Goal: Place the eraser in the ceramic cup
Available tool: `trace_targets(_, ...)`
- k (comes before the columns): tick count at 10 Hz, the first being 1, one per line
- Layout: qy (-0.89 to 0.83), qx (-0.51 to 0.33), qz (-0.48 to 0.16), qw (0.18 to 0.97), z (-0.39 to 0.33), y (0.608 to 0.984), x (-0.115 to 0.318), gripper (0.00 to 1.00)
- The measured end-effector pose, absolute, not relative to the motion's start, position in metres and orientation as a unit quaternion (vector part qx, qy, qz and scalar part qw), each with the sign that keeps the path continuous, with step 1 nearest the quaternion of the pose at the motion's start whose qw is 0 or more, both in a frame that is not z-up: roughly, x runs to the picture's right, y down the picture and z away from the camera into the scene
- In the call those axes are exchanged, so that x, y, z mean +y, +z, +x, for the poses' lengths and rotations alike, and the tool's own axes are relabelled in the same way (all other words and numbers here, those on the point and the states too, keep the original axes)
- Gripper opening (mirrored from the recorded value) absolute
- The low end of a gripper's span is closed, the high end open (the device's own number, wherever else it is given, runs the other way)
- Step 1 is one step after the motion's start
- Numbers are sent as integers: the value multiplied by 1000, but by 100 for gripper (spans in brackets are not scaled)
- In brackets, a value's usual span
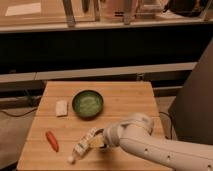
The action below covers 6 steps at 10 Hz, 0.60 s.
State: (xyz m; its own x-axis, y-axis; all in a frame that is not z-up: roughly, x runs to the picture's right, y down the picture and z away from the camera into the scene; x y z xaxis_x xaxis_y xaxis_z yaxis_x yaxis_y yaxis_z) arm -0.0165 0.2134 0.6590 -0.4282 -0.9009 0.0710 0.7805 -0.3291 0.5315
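The eraser (61, 107), a small whitish block, lies flat on the wooden table (125, 100) at the left, just left of the dark green bowl (88, 104). My gripper (98, 140) is well above the table's front middle, well right of and nearer than the eraser. In the picture it is right beside a white-and-green bottle (83, 145) that lies on its side. A small pale patch shows at the gripper's tip; I cannot tell whether it is the ceramic cup. No cup shows plainly anywhere else.
A red-orange carrot-like thing (51, 141) lies at the front left. The white arm (150, 145) covers the table's front right. A dark shelf front and a counter run behind the table. A grey panel (195, 100) stands at the right.
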Motion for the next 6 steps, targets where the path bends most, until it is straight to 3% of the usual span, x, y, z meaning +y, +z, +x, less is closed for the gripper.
trace_targets(6, -807, -256, 110, 521, -21, 654, 210, 80)
